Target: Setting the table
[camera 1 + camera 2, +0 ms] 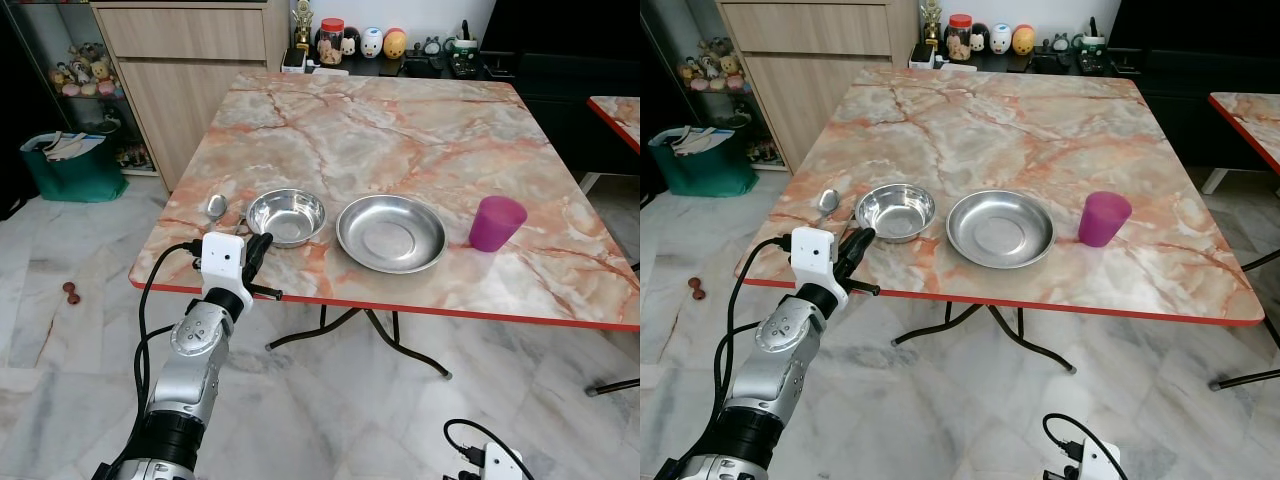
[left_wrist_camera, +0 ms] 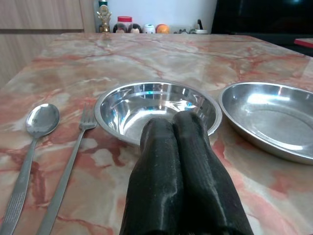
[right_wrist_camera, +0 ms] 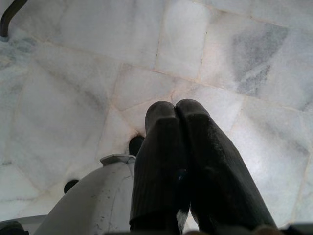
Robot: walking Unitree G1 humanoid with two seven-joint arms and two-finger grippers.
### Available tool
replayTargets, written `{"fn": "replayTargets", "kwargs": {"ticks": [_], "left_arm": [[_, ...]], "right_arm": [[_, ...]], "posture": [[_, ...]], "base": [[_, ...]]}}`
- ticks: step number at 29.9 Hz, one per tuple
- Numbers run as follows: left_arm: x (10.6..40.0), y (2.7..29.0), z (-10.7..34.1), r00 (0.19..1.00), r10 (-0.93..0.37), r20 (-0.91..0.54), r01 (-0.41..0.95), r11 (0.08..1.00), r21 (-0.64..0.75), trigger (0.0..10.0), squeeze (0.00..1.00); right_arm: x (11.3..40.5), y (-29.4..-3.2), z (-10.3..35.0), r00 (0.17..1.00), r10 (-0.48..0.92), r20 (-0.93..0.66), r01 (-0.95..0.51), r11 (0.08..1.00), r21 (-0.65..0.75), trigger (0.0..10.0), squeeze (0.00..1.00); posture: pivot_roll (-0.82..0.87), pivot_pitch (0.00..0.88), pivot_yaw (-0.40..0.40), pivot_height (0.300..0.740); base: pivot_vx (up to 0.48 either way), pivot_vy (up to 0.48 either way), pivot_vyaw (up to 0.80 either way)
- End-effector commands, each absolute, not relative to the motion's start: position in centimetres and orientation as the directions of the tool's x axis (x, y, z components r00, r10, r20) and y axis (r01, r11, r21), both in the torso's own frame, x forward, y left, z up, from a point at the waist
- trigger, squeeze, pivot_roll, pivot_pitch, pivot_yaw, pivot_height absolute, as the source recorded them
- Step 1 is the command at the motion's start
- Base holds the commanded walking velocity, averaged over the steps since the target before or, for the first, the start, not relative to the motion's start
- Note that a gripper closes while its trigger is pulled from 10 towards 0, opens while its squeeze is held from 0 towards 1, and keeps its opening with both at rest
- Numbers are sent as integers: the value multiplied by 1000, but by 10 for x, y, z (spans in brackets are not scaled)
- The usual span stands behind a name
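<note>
Left gripper (image 2: 176,128), fingers pressed together and empty, hovered at six o'clock of the small round steel bowl (image 1: 286,215). Bowl judged light, rigid, slippery; rim offers best hold.

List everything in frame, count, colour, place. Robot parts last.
Square marble-patterned table: 1, pink-orange with red edge, centre of the room.
Small round steel bowl: 1, silver, near table edge, just ahead of the left gripper.
Wide shallow steel plate: 1, silver, right of the bowl.
Purple plastic cup: 1, upright, right of the plate.
Steel spoon: 1, silver, left of the bowl.
Steel fork: 1, silver, between spoon and bowl.
Green bag: 1, on the floor, far left.
Wooden cabinet: 1, beige, behind the table.
Left gripper: black fingers shut, empty, at the near table edge.
Right gripper: black fingers shut, hanging idle over the floor.
</note>
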State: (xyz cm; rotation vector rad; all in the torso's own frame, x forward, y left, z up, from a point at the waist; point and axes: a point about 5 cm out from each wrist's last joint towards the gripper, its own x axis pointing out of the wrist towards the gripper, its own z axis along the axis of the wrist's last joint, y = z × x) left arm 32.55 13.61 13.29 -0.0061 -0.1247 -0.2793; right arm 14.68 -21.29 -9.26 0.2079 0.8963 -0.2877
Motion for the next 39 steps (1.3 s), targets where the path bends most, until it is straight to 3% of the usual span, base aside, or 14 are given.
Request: {"fn": "replayTargets", "kwargs": {"ticks": [1, 15, 39], "left_arm": [[323, 138, 129, 955, -274, 116, 273, 962, 23, 10000, 0], [323, 135, 131, 947, -293, 128, 292, 956, 29, 10000, 0], [322, 134, 132, 947, -292, 135, 290, 956, 38, 10000, 0]], "right_arm": [[145, -213, -93, 587, -165, -793, 346, 936, 61, 10000, 0], [145, -214, -93, 585, -163, -794, 340, 938, 59, 10000, 0], [145, -215, -93, 587, -160, -794, 330, 942, 54, 10000, 0]], "posture": [[16, 13, -12, 740], [16, 12, -14, 740], [17, 20, -18, 740]], "base": [[0, 0, 0], [0, 0, 0], [0, -363, 0]]}}
